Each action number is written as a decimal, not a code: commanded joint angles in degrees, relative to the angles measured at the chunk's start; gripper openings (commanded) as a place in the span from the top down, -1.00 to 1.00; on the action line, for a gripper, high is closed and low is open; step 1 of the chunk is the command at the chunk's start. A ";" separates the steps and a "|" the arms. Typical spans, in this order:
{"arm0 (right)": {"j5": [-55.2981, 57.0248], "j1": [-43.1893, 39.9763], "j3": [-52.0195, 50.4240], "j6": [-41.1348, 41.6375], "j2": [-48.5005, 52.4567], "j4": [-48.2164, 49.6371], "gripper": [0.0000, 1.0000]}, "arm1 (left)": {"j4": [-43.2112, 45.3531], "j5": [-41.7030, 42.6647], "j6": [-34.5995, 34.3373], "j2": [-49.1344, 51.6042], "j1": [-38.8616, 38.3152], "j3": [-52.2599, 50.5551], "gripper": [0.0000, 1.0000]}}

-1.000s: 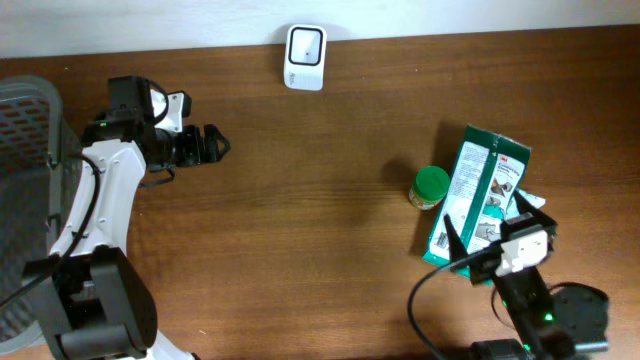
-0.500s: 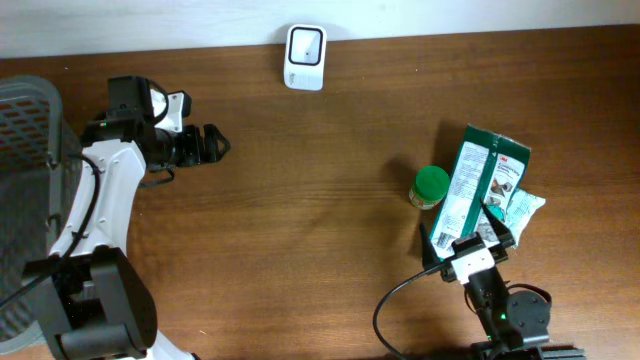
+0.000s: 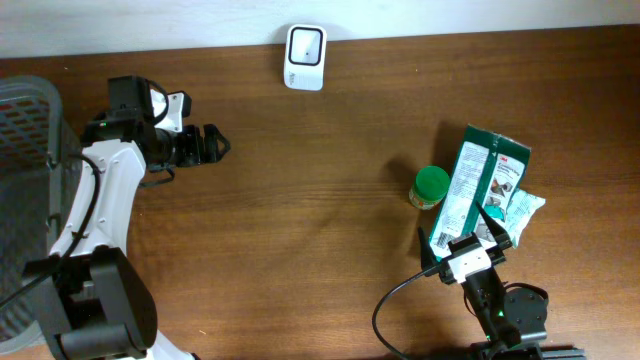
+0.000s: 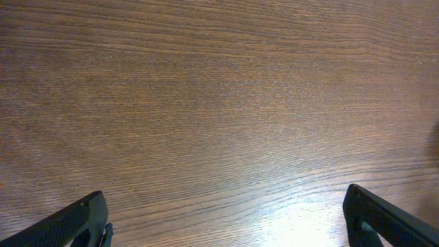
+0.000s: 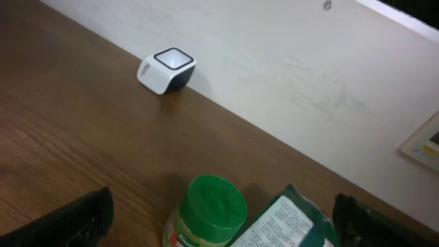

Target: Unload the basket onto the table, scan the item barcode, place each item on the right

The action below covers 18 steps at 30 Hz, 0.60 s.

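Two claws stand wide open, and neither has hold of anything. The left claw (image 3: pixel 210 145) hangs above the bare bench (image 3: pixel 320 220), far to the left of the green-lidded jar (image 3: pixel 431 186). Its wrist view shows only wood grain between the fingers. In the overhead view the right claw (image 3: pixel 463 243) is just below and to the right of the jar, over the lower end of the green packet (image 3: pixel 478 190). I cannot tell if it touches the packet. This packet, with a white printed panel, lies flat just to the right of the jar. A smaller packet (image 3: pixel 522 208) lies against the packet's side away from the jar. The white scanner (image 3: pixel 304 57) sits well up and left of the jar, at the back edge of the bench. A grey mesh basket (image 3: pixel 25 120) is farthest from the jar, beyond the left arm.
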 commanded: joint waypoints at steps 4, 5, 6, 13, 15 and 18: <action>-0.33 0.33 -0.31 0.24 -0.68 -0.39 -0.97 | -0.07 0.02 0.48 0.02 0.00 0.00 -0.99; -0.33 0.33 -0.31 0.24 -0.68 -0.42 -0.97 | -0.07 0.02 0.48 0.02 0.00 0.00 -0.99; -0.33 0.33 -0.31 0.24 -0.68 -0.42 -0.97 | -0.11 0.04 0.48 0.02 0.00 0.00 -0.99; -0.33 0.33 -0.31 0.24 -0.68 -0.39 -0.97 | 1.60 -4.87 2.01 -8.68 -0.31 -0.61 -0.99; -0.33 0.33 -0.31 0.24 -0.68 -0.39 -0.97 | 11.63 -4.92 3.78 -14.29 -2.12 -4.74 -0.99; -0.33 0.33 -0.31 0.24 -0.68 -0.39 -0.97 | 29.24 -4.92 11.26 -24.52 -5.09 -16.11 -0.99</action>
